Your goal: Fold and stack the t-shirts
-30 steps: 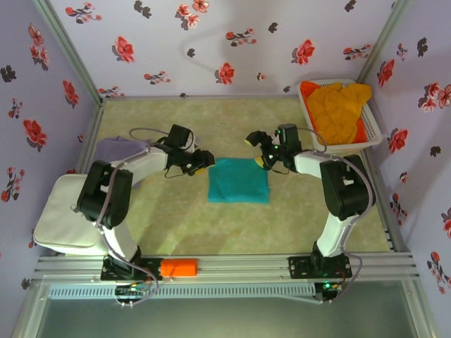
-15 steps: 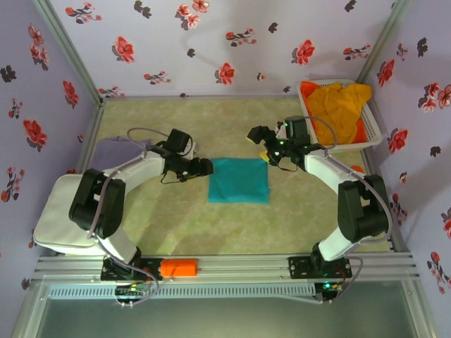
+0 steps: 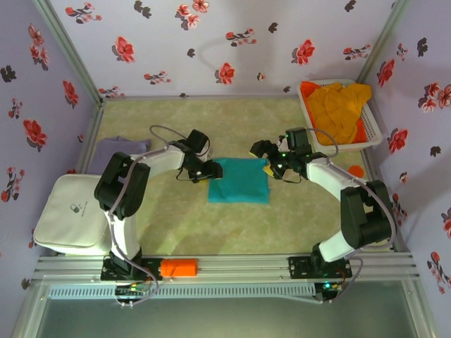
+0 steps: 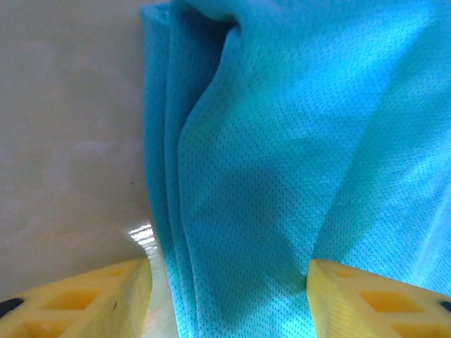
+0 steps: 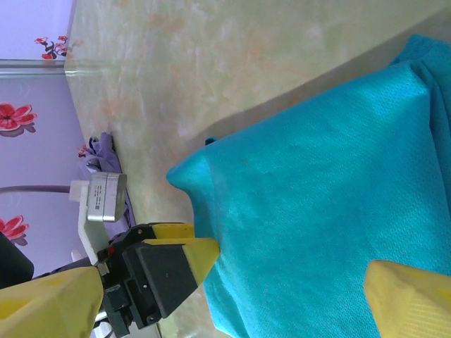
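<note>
Both pairs of fingers [image 4: 84,296] stand wide apart. The left gripper [image 3: 204,171] straddles the layered left edge of the teal t-shirt [image 3: 239,182], which lies folded mid-tabletop [image 3: 176,218]. The right gripper [image 3: 264,158] sits at its far right corner. Each pinch should probably catch every layer before lifting.

Readable text: we find none in any view.
White pad [image 3: 67,222], left of the teal t-shirt [image 3: 239,181]: we see one small dark mark near its middle, too small for us to read.
Wall flowers [image 3: 124,48]: printed shapes; we read no letters.
</note>
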You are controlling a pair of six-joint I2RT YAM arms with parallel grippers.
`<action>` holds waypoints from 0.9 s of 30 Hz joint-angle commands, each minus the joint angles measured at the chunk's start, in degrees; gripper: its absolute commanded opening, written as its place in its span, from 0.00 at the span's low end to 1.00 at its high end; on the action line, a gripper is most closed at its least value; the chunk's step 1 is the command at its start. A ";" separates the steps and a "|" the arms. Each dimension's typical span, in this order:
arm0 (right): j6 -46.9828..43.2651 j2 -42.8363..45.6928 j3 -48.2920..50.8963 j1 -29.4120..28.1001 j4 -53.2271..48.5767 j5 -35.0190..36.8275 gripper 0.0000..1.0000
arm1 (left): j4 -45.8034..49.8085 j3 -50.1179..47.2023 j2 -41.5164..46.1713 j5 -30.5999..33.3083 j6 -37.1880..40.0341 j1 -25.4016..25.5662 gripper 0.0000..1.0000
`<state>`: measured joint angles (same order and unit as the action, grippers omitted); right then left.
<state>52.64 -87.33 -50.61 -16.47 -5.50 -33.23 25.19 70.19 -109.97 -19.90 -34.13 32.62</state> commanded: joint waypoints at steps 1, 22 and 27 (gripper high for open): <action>-0.87 1.13 0.68 0.34 -0.47 0.09 0.96 | 1.34 1.65 -1.74 0.31 -1.28 0.60 0.59; -2.01 2.58 0.80 1.90 -2.52 -0.27 0.95 | -2.50 1.22 -3.98 -2.95 -3.33 2.01 0.42; -2.03 2.66 1.12 2.15 -2.55 -0.41 0.95 | -3.74 0.51 -3.23 -3.01 -3.78 2.09 0.40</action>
<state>51.92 -86.08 -50.52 -14.66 -6.57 -33.26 25.80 71.35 -111.28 -19.00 -37.17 32.73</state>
